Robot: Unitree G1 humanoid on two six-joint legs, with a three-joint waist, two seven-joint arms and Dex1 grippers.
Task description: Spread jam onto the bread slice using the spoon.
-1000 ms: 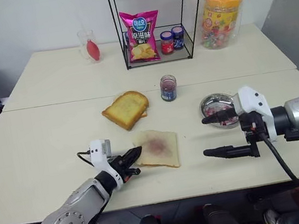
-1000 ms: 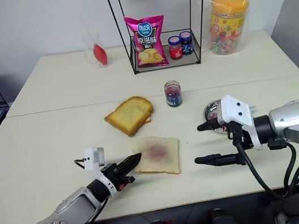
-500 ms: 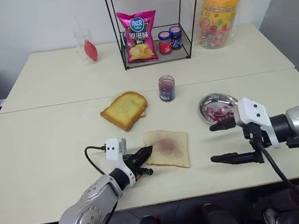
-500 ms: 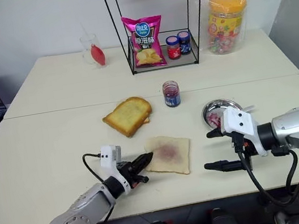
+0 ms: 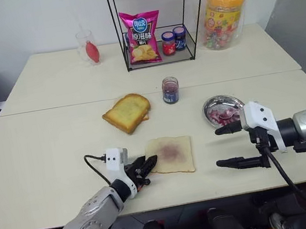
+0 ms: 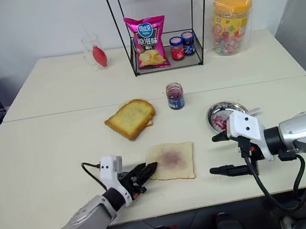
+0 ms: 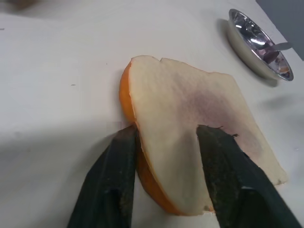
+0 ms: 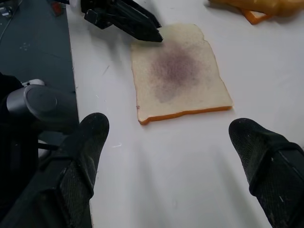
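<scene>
Pale bread slice (image 5: 171, 154) lies flat; left gripper (image 7: 166, 137) fingers parted astride its corner, maybe touching. Right gripper (image 5: 224, 146) wide apart, w/ nothing held.

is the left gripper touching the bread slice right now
Touching. In the left wrist view the left gripper has its two fingers parted across the near corner of the bread slice, one finger lying on its top face.

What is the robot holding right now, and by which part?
Nothing is firmly held. The left gripper has its fingers parted around the near corner of the bread slice, which lies flat. The right gripper is open and empty.
</scene>
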